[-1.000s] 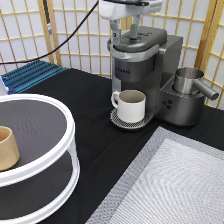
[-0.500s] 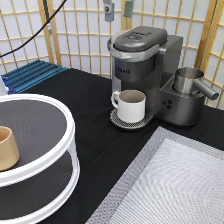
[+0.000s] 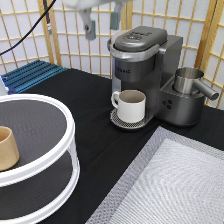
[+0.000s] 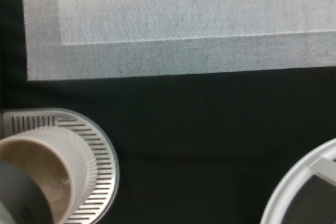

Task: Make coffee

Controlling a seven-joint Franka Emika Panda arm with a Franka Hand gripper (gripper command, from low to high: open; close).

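Observation:
My gripper hangs at the exterior view's top, above and just left of the grey coffee machine. Its fingers stand apart, open and empty. The machine's lid is down. A cream-white handled mug stands on the machine's drip tray under the spout. The wrist view shows the mug from above on the slotted drip tray. The coffee pod is out of view.
A white two-tier round stand at the exterior view's left carries a tan handleless cup. A steel pitcher sits on the machine's right side. A grey mat lies at the bottom right. A blue rack lies at the back left.
My gripper has lifted off the top of the machine's lid and moved toward the exterior view's left. The mug, machine and cup have not moved.

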